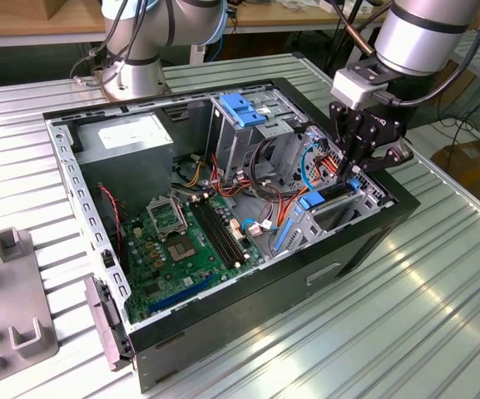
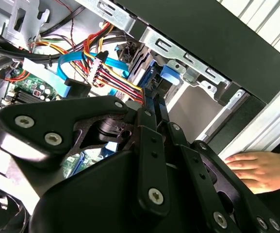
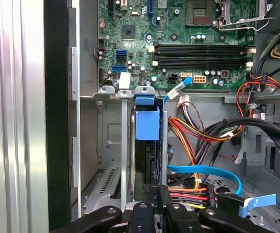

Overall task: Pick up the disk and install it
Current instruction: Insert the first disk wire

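So the disk (image 3: 147, 145) is standing on edge in the drive bay at the front corner of the open PC case (image 1: 248, 287), dropped most of the way into its slot. In the first wrist view you're looking down its thin edge, with a blue plastic tab (image 3: 146, 124) at the far end and the grey metal bay walls close on both sides. In the exterior view you can see its blue rail (image 1: 313, 199) poking up out of the bay.

The tool (image 1: 358, 166) is right over the near end of the disk, and its black fingers (image 3: 152, 194) look pinched down tight on the disk's edge, barely any gap between them. The second wrist view is mostly black linkage with the blue bit of the disk (image 2: 152, 82) just past the tips.

Around it: a blue flat data cable (image 3: 203, 171) and a bundle of red, yellow and orange power wires (image 3: 193, 131) lie just beside the bay. The green motherboard (image 1: 181, 249) sits on the case floor further in, the tall metal cage with the blue handle (image 1: 245, 110) behind it, and the grey power supply box (image 1: 127, 145) in the back corner.

The case sits on a ribbed metal bench (image 1: 406, 316). A person's hand (image 2: 254, 167) rests on the bench just outside the case wall.
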`<move>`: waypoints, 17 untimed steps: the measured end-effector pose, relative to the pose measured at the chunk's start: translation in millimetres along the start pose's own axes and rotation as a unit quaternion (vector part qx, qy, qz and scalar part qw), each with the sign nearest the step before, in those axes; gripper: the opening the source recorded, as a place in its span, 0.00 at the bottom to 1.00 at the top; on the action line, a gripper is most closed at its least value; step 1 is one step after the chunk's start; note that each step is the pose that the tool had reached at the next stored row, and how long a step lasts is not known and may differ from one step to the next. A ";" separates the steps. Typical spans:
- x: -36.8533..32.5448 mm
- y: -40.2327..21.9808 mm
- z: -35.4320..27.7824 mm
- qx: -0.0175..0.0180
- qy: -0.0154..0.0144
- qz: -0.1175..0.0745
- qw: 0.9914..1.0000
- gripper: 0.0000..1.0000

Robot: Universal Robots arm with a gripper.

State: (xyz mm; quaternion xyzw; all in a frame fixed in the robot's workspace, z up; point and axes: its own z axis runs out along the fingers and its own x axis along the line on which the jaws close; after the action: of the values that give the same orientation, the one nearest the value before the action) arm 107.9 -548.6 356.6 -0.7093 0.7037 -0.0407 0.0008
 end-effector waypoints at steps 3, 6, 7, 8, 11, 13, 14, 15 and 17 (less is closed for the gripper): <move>0.1 0.1 1.9 0.000 -0.002 0.000 1.000 0.16; 0.1 0.2 2.9 0.000 -0.003 0.000 1.000 0.16; 0.1 0.2 3.3 0.000 -0.004 0.001 1.000 0.16; 0.3 0.2 3.7 0.000 -0.004 0.001 1.000 0.16; 1.3 0.3 4.6 0.000 -0.005 0.003 1.000 0.16; 1.7 0.3 5.4 0.000 -0.005 0.004 1.000 0.16; 1.9 0.3 5.7 0.000 -0.005 0.005 1.000 0.16; 1.9 0.4 6.0 0.000 -0.005 0.005 1.000 0.16; 1.9 0.4 6.6 0.000 -0.005 0.006 1.000 0.16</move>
State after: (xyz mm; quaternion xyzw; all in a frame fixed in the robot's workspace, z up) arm 107.9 -550.9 350.1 -0.7050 0.7082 -0.0369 0.0045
